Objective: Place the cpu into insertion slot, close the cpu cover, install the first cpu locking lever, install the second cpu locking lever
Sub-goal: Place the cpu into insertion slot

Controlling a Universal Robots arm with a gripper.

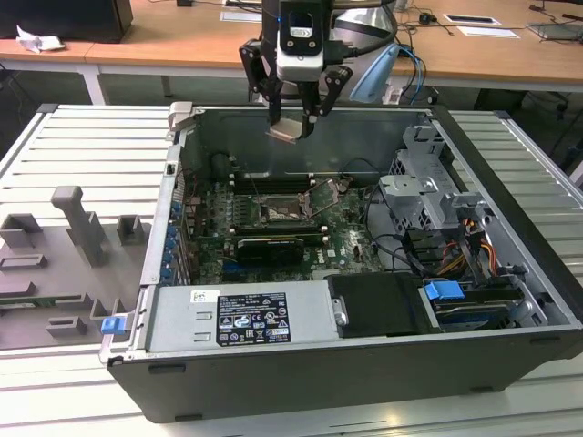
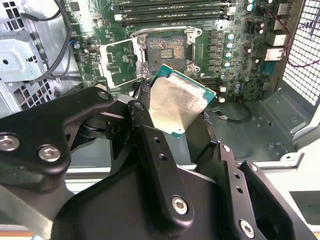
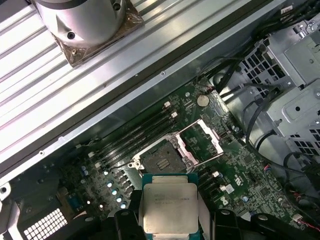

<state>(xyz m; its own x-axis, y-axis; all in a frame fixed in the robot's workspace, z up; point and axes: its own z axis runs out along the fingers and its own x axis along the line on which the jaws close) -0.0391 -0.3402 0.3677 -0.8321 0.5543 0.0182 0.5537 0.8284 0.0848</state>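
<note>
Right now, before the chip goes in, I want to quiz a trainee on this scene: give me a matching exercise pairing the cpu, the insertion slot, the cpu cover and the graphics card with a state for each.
Things
1. cpu
2. insertion slot
3. cpu cover
4. graphics card

States
A. swung open beside the slot
B. long and black, seated on the motherboard
C. held in the pincer, off the board
D. empty, pin field exposed

Pairs: 1-C, 2-D, 3-A, 4-B
</note>
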